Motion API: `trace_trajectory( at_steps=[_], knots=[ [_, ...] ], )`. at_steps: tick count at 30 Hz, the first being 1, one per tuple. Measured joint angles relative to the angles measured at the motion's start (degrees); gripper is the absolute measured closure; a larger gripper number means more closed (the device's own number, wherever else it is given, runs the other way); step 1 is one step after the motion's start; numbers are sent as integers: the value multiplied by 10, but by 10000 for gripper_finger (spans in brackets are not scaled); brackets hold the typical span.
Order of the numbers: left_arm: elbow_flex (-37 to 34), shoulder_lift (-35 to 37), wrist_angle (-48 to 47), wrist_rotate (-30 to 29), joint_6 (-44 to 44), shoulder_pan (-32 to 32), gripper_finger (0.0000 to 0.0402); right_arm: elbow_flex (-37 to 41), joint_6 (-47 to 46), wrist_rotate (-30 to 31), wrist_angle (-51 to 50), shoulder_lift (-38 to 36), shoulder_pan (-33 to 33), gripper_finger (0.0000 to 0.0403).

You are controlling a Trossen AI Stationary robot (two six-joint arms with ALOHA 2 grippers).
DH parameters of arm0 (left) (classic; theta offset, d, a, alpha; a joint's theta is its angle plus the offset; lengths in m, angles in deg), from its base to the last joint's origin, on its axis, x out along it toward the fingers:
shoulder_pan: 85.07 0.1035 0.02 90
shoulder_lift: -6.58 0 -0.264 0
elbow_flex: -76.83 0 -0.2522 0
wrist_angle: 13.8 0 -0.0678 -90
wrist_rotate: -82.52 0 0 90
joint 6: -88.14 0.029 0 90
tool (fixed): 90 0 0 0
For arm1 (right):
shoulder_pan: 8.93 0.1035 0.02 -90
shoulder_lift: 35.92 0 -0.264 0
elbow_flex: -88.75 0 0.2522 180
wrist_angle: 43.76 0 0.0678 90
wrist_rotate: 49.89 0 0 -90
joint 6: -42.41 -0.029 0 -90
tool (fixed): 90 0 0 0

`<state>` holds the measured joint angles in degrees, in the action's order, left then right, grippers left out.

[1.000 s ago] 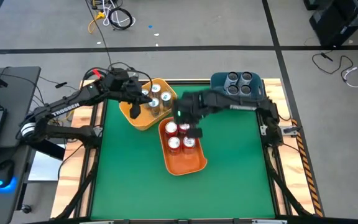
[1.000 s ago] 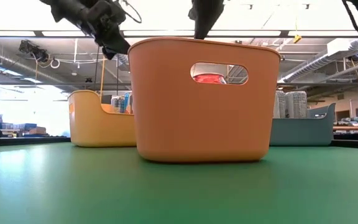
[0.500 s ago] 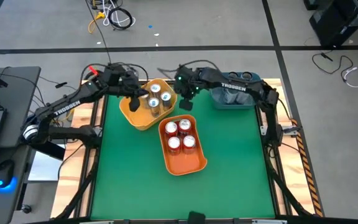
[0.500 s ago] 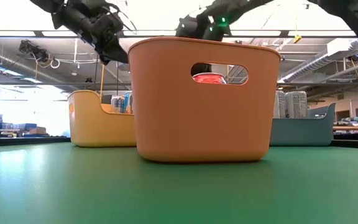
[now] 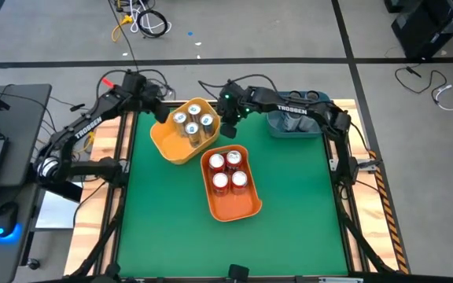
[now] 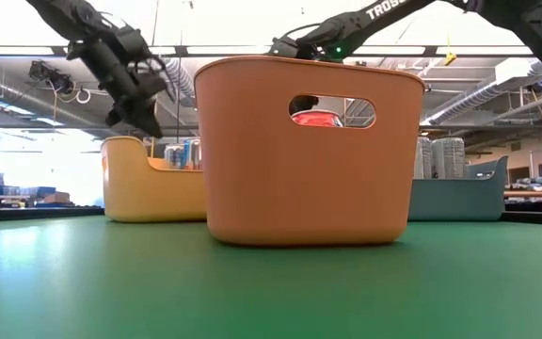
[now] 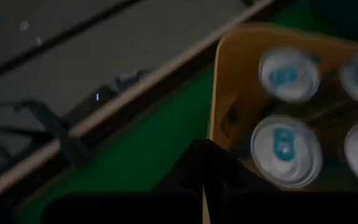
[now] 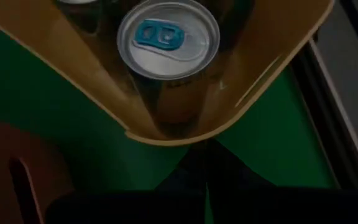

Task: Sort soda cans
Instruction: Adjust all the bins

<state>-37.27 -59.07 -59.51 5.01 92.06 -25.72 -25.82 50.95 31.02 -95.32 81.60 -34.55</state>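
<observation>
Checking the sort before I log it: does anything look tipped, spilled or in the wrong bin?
Nothing stands out. Four teal-tabbed cans stand upright in the yellow bin, four red cans upright in the orange bin, and silver-grey cans sit in the blue bin, partly hidden by the right arm.

The soda cans [image 8: 168, 34] are seen to be metal, with brushed silver tops carrying teal tabs; the red cans [image 5: 229, 169] are topped in the same bright metal. The orange bin [image 6: 309, 160] and yellow bin [image 5: 167, 141] appear as smooth, matt plastic. The table [image 5: 289, 204] is covered in a matt green surface, edged with pale wood.
</observation>
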Motion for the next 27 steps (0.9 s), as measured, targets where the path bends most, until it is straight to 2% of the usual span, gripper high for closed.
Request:
trace_trajectory(
  at_steps=[6,10,16,23,27],
  knots=[
    [-48,-19,-22,7,-5,3,400,-2,5,-11,-4,-7,3,403],
    [-72,-18,-16,51,-15,4,400,-4,6,1,-14,-45,5,403],
    [-78,-5,-49,62,-51,-16,400,-4,6,21,-74,-118,17,403],
    [-87,83,-141,63,-94,-59,400,-4,4,51,-144,-192,47,403],
    [-86,159,-206,7,-147,-82,400,-4,-9,51,-158,-211,64,403]
  ],
)
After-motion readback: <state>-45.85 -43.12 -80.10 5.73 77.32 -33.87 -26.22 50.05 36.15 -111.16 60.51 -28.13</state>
